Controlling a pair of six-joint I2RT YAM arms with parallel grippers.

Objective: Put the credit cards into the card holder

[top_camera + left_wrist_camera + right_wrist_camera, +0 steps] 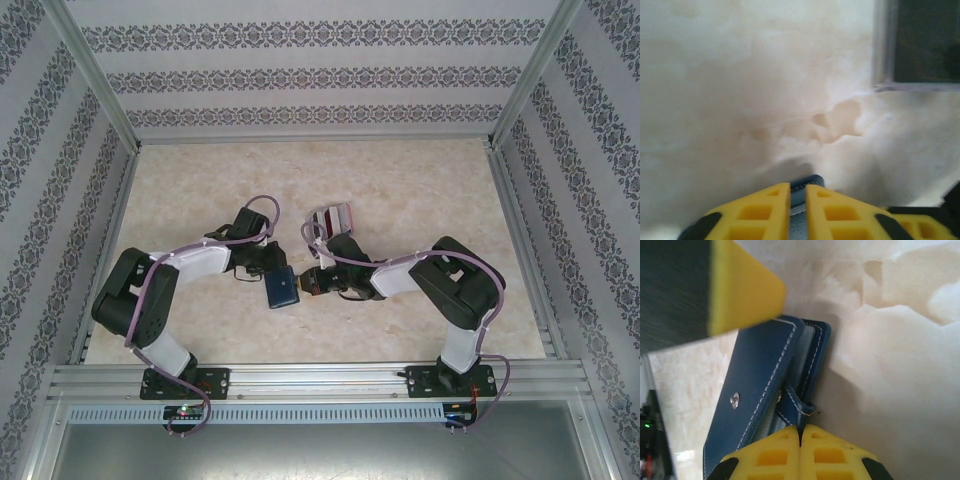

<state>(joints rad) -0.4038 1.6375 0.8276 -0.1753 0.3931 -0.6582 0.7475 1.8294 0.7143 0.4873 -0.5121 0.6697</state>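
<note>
Closing the left jaws near an edge of the card holder (282, 288), toward the counter's (420, 180) near edge. Pressing the right jaws together, tips touching its strap (797, 407).

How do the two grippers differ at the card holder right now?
The left gripper is closing near the card holder's edge with a thin gap between its fingers; the right gripper's fingers meet on the strap tab. The left holds nothing. Only the right is shut on the card holder.

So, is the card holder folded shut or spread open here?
Folded, slightly ajar: on the card holder the covers lie nearly together, with the strap unfastened.
</note>
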